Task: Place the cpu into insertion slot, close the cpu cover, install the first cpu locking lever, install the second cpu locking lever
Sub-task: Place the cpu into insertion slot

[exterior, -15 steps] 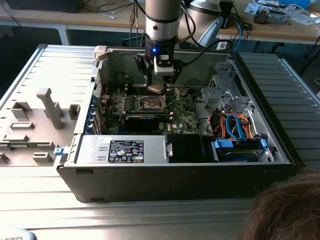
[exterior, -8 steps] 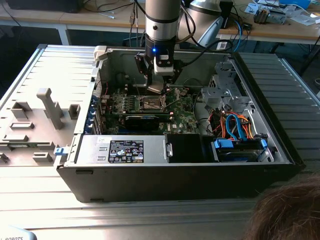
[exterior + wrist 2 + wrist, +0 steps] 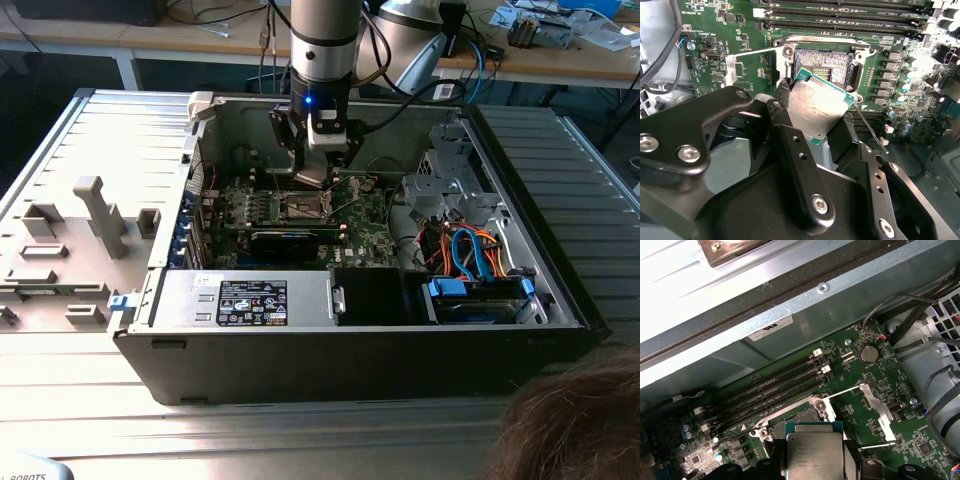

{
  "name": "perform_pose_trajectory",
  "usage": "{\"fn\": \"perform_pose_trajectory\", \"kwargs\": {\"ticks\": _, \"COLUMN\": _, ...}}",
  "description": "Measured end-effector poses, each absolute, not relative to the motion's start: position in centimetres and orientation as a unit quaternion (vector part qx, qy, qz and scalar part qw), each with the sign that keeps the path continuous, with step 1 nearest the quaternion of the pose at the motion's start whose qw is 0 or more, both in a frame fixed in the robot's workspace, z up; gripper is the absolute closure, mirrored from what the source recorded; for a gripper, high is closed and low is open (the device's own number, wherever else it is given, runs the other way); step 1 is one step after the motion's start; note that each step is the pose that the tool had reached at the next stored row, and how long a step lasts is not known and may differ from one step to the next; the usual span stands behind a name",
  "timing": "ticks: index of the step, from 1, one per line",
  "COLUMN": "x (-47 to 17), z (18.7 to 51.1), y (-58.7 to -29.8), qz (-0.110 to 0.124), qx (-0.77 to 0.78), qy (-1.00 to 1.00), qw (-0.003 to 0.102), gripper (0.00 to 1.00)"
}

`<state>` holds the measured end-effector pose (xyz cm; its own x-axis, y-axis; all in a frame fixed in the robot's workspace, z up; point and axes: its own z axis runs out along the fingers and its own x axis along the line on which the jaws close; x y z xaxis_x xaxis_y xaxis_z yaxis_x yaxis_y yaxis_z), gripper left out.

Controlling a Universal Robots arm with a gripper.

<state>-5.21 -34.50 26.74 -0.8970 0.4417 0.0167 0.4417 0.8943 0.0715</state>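
My gripper point(image 3: 313, 165) reaches down into the open computer case and is shut on the cpu point(image 3: 312, 178). In the second wrist view the black fingers point(image 3: 790, 145) clamp two opposite edges of the silver-topped cpu point(image 3: 815, 107), which hangs tilted just above the near edge of the insertion slot point(image 3: 827, 65). The slot's pin field lies bare. In the first wrist view the cpu point(image 3: 814, 455) sits between the fingers, short of the insertion slot point(image 3: 807, 415). The cpu cover point(image 3: 879, 407) stands swung open beside the socket. Two thin locking levers point(image 3: 845, 390) point(image 3: 877, 445) stick out, unlatched.
Parallel memory slots point(image 3: 770, 390) run along the far side of the socket. A long black card point(image 3: 290, 240), the power supply point(image 3: 250, 300) and a drive bay with blue and orange cables point(image 3: 470, 255) fill the case. A person's hair point(image 3: 580, 420) shows at the exterior view's lower right.
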Motion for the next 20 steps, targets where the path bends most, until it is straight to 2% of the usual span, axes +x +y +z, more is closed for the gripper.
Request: {"fn": "perform_pose_trajectory", "kwargs": {"ticks": 20, "x": -5.21, "z": 26.74, "y": -34.50, "qz": -0.037, "qx": -0.232, "qy": -0.972, "qw": 0.000, "gripper": 0.45}}
